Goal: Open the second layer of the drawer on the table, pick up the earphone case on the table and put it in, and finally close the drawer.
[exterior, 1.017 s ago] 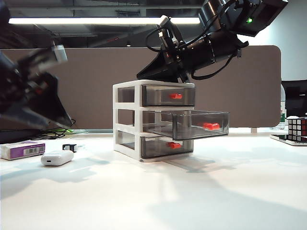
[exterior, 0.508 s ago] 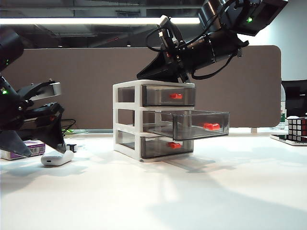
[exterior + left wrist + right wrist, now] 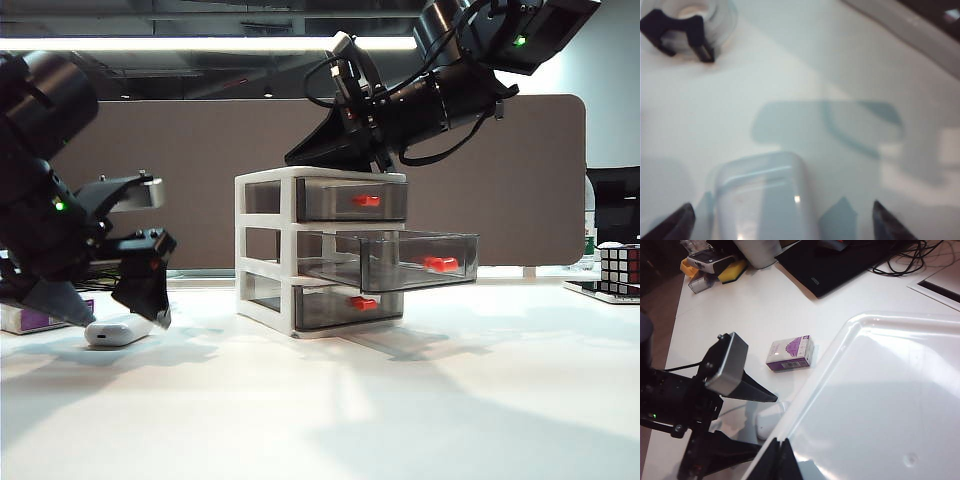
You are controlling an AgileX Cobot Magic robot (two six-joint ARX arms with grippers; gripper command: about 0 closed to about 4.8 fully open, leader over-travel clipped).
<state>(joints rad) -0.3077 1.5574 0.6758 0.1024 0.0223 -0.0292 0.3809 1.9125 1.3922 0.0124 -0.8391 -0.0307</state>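
My left gripper (image 3: 105,310) hangs low over the table (image 3: 400,400) at its left side, jaws spread wide, with the case (image 3: 115,331) lying flat on the tabletop between the two fingers. In my left wrist view the case (image 3: 765,197) fills the gap between my dark fingertips (image 3: 675,225), with bare table showing on either side of it, so I am not touching it. A small black clip (image 3: 677,32) lies farther off on the table.

The drawer (image 3: 320,250) stands near the middle of the table. Its second layer (image 3: 400,260) is pulled out toward the right, and through the smoky wall I can make out nothing inside it. The top and bottom layers sit pushed in, and I see nothing in them either.

My right gripper (image 3: 345,150) rests on the top of the drawer, and from my right wrist view its fingers (image 3: 780,462) meet in a narrow point, jaws together on nothing, against the white top panel. A white-and-purple box (image 3: 790,354) lies on the table behind the case (image 3: 771,420).
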